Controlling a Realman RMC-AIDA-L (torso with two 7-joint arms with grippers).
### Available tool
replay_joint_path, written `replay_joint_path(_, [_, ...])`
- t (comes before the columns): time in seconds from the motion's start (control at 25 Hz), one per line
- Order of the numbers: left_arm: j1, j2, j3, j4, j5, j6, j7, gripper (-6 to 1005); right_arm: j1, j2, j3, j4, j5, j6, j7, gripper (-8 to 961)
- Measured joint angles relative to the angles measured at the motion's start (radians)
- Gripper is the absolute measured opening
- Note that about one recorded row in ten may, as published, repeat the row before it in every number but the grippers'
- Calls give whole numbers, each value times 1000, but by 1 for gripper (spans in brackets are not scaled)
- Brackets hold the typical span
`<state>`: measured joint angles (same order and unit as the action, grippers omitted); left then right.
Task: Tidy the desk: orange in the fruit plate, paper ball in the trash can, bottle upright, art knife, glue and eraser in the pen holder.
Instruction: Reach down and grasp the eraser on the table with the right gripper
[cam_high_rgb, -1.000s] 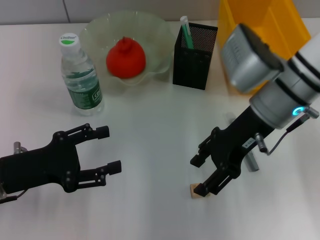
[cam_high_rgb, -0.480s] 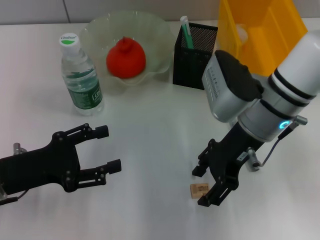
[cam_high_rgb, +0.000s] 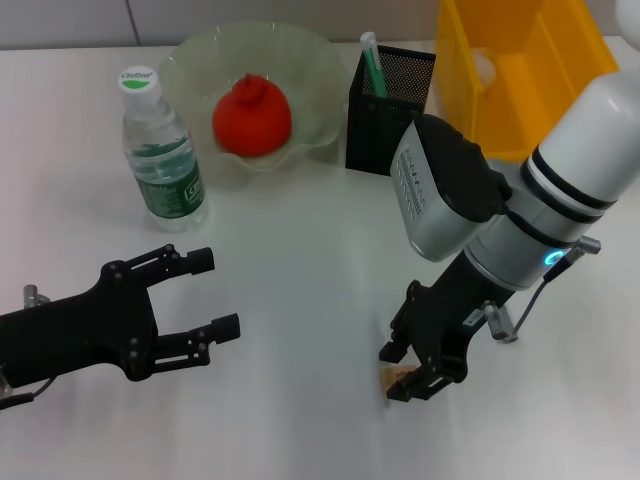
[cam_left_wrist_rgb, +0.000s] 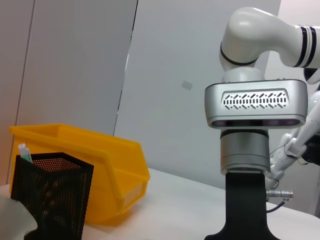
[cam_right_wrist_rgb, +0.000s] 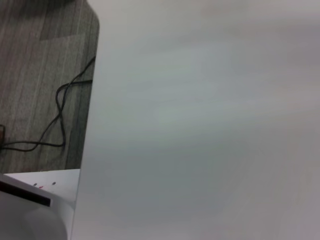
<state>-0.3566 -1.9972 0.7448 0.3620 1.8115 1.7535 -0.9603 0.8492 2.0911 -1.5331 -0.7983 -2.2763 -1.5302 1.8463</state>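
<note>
Eraser pickup, near right of table.
My right tool (cam_high_rgb: 406, 372) straddles the small tan rectangular eraser (cam_high_rgb: 391, 379), jaws open, nothing gripped; I should close squarely.

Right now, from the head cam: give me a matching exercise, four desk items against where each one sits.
Items:
1. round red-orange orange
2. clear plastic bottle with green label
3. small tan eraser block
4. right hand

Places:
A. standing upright beside the bowl, on the robot's left of it
B. lying on the white desk at the black fingertips
C. inside the pale green wavy-rimmed glass fruit plate
D. lowered over the tan block

Pairs: 1-C, 2-A, 3-B, 4-D
</note>
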Motion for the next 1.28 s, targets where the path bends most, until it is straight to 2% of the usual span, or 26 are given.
replay_joint_path(0.08, [0, 0, -2, 0, 0, 0, 0, 846, -2, 0, -5, -5, 1, 2, 0, 476])
replay_joint_path(0.72, [-1, 0, -19, 0, 0, 5, 0, 846, -4, 0, -38, -7, 2, 33, -2, 437])
replay_joint_path(0.96, [-3, 0, -24, 0, 0, 6, 0, 846, -4, 0, -38, -7, 2, 37, -1, 293])
replay_joint_path(1.28, [-6, 0, -24, 0, 0, 6, 0, 846, -4, 0, -38, -6, 2, 40, -1, 264])
